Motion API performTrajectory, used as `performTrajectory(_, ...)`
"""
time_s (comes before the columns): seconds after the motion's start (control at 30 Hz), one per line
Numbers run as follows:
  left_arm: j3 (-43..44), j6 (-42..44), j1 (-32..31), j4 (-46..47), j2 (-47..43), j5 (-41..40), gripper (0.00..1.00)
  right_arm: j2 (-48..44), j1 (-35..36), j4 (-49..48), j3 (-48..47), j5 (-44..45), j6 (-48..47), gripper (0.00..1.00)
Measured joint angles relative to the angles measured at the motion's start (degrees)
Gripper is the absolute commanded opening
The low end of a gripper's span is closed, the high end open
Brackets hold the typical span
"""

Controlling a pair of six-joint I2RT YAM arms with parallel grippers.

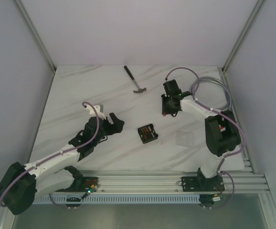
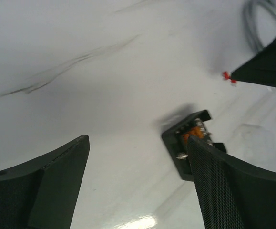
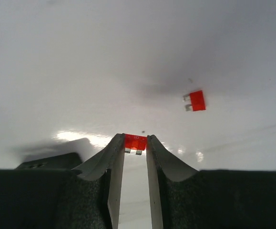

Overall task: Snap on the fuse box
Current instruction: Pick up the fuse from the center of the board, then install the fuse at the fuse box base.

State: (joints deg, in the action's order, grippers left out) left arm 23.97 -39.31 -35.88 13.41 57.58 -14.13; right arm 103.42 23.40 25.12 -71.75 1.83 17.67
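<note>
The fuse box [image 1: 147,134] is a small black open box with orange fuses in its slots, lying flat mid-table; the left wrist view shows it [image 2: 188,138] partly behind my right-hand finger. My left gripper [image 1: 117,124] [image 2: 138,143] hovers open just left of the box with nothing between its fingers. My right gripper [image 1: 166,111] [image 3: 135,139] sits further back, right of the box, and is shut on a small red fuse [image 3: 135,142] pinched at its fingertips just above the tabletop. A second red fuse [image 3: 196,100] lies loose on the table beyond it.
A hammer [image 1: 135,80] lies at the back centre. A faint clear square plastic cover [image 1: 184,139] rests on the table right of the fuse box, beside the right arm. White walls and metal frame posts close in the marble tabletop [image 1: 80,90].
</note>
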Motion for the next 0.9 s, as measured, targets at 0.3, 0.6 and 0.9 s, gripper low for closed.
performTrajectory(0.3,0.61,1.36,-9.01,16.22,8.07,0.04,0.84,-13.77,3.48,-10.43,9.16,-3.39,8.15,0.19)
performTrajectory(0.6,6.14,5.44,-13.68,27.32,17.64,-0.22,0.69,-23.98,7.91,-19.3,16.28,-4.63,16.13,0.19)
performTrajectory(0.9,10.34,8.02,-14.8,30.82,22.84,1.51,0.46,-28.46,9.84,-23.52,20.85,-5.31,20.26,0.19)
